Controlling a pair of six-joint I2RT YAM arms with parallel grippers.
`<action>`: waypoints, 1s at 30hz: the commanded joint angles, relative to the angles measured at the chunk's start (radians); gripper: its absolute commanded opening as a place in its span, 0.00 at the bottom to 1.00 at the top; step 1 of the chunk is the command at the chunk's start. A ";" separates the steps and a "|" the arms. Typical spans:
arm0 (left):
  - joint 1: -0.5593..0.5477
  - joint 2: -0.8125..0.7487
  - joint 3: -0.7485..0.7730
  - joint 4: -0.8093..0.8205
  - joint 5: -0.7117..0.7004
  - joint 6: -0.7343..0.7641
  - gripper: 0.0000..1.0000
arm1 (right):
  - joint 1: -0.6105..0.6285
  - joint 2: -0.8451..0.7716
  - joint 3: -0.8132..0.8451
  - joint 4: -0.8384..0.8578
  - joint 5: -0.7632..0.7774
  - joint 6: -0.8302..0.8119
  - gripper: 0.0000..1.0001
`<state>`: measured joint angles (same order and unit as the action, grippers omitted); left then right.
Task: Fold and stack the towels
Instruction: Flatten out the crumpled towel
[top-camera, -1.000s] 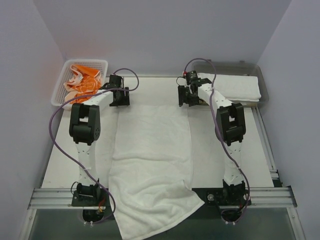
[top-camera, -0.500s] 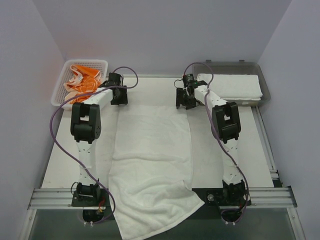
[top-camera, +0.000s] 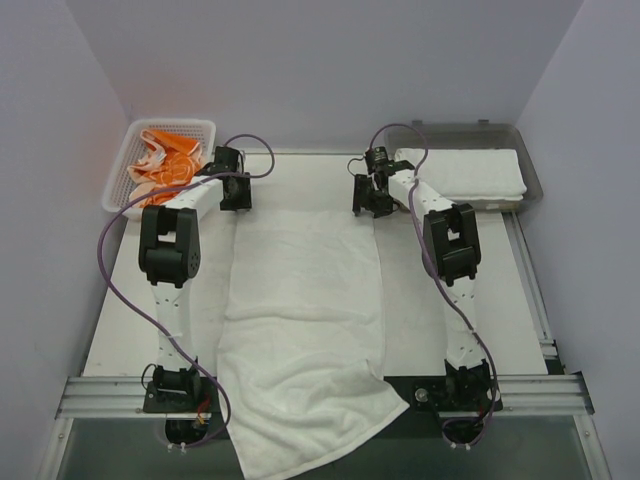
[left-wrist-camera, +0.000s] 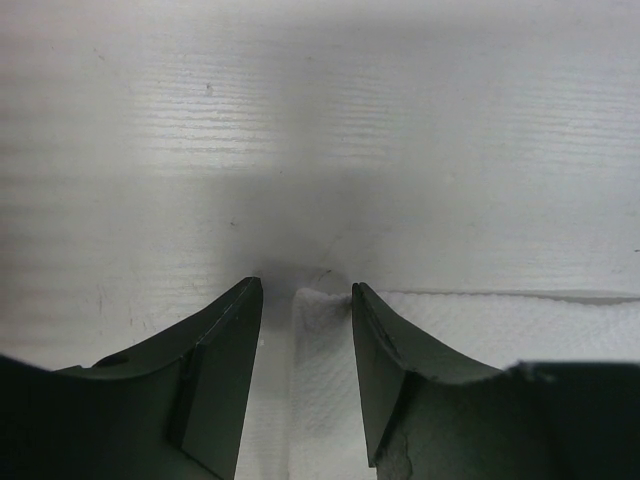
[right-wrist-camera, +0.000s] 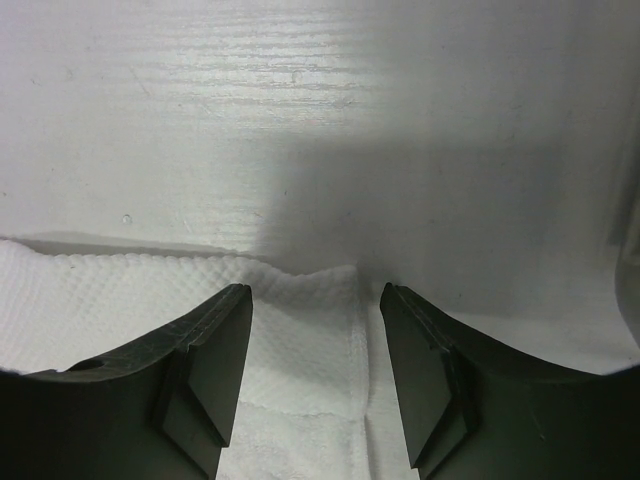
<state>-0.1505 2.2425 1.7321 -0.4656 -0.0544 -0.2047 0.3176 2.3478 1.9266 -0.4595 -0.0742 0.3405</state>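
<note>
Likely soft, limp and light, the large white terry towel (top-camera: 305, 300) lies spread along the counter (top-camera: 300, 180), best pinched at its far corners, which the left pincer (left-wrist-camera: 306, 290) and right pincer (right-wrist-camera: 315, 292) straddle, jaws apart.

Large towel (top-camera: 305, 320): white cloth with a soft matt pile; close up it shows a fine dimpled weave and a flatter hemmed edge. Folded towel (top-camera: 470, 172): the same white matt cloth. Orange-and-white towel (top-camera: 165, 160): soft, crumpled cloth. Basket (top-camera: 180, 124): white plastic mesh. Tray (top-camera: 535, 180): grey translucent plastic, smooth. Desk (left-wrist-camera: 320, 150): white, matt, finely ridged, with faint scuffs. Left gripper (left-wrist-camera: 306, 290) and right gripper (right-wrist-camera: 315, 290): dark hard plastic, smooth with a dull sheen. Rail (top-camera: 540, 392): bare silvery metal.
</note>
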 joint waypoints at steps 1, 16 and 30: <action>0.017 0.017 -0.040 -0.099 0.002 0.019 0.52 | -0.023 0.042 0.006 -0.071 -0.010 0.014 0.55; 0.019 -0.035 -0.089 -0.110 0.048 0.014 0.59 | -0.008 0.068 -0.014 -0.068 -0.094 -0.023 0.27; 0.031 -0.047 -0.111 -0.100 0.119 -0.012 0.65 | -0.002 0.073 -0.009 -0.061 -0.104 -0.040 0.00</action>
<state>-0.1257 2.1860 1.6596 -0.4835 0.0082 -0.2028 0.3000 2.3611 1.9335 -0.4595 -0.1459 0.3084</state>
